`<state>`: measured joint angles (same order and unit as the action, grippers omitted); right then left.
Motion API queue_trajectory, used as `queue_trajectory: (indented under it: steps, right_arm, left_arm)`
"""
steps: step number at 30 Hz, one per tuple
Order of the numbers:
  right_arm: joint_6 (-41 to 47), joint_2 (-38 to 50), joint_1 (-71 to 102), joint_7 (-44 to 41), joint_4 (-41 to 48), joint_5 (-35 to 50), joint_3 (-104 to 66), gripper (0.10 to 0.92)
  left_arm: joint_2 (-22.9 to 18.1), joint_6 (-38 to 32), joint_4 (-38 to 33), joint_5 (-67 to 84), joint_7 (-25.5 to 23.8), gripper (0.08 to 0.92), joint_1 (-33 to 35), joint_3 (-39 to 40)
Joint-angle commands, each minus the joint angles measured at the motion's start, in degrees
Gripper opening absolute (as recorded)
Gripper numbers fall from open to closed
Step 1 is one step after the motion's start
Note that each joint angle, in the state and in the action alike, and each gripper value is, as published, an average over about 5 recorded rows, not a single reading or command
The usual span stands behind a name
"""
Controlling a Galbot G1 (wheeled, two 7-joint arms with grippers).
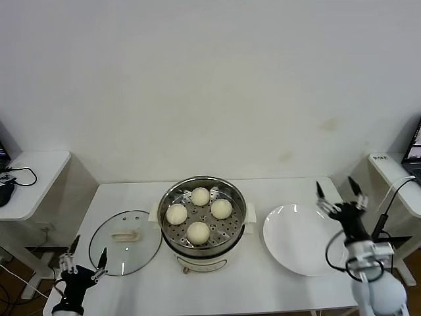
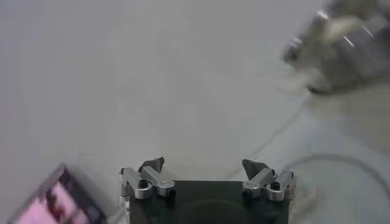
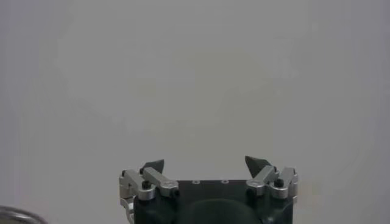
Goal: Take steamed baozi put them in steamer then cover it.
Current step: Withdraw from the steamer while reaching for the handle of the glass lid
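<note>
Four pale cream steamed baozi (image 1: pixel 199 213) lie in the shiny perforated steel steamer (image 1: pixel 172 232) on its white base. The clear glass cover (image 1: pixel 125 251) has a cream handle; the round plate (image 1: pixel 299 240) is white.

White table (image 1: pixel 276 296) is seen in the middle, set against a plain white wall (image 1: pixel 210 79). Flat white plate (image 1: pixel 299 240) is placed on the table's right part, nothing on it. Small white side table (image 1: pixel 39 174) is seen far left, with a black cable (image 1: pixel 20 172) lying on it. Another white side surface (image 1: pixel 395 174) is seen far right, a cable (image 1: pixel 388 197) hanging beside it.
</note>
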<state>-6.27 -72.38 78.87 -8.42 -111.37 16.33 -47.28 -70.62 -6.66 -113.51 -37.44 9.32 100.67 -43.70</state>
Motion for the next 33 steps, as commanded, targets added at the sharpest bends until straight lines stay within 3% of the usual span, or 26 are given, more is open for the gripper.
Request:
queue_trajectory:
  steps: [1, 15, 33]
  right_arm:
    - [-0.13, -5.79, 11.64, 0.46, -3.68, 3.28, -10.87, 0.823]
    - [2.12, -7.46, 16.72, -0.82, -9.29, 5.04, -13.63, 0.823]
    - [2.48, -9.46, 17.89, -1.16, -9.62, 5.60, -13.78, 0.823]
  left_arm:
    - [4.90, -2.39, 10.84, -28.96, -0.10, 0.823, -6.59, 4.48]
    - [9.14, -1.89, 23.72, -27.28, -1.84, 0.823, -20.58, 7.67]
    - [8.63, -1.99, 31.01, -26.65, -2.27, 0.823, -29.55, 11.27]
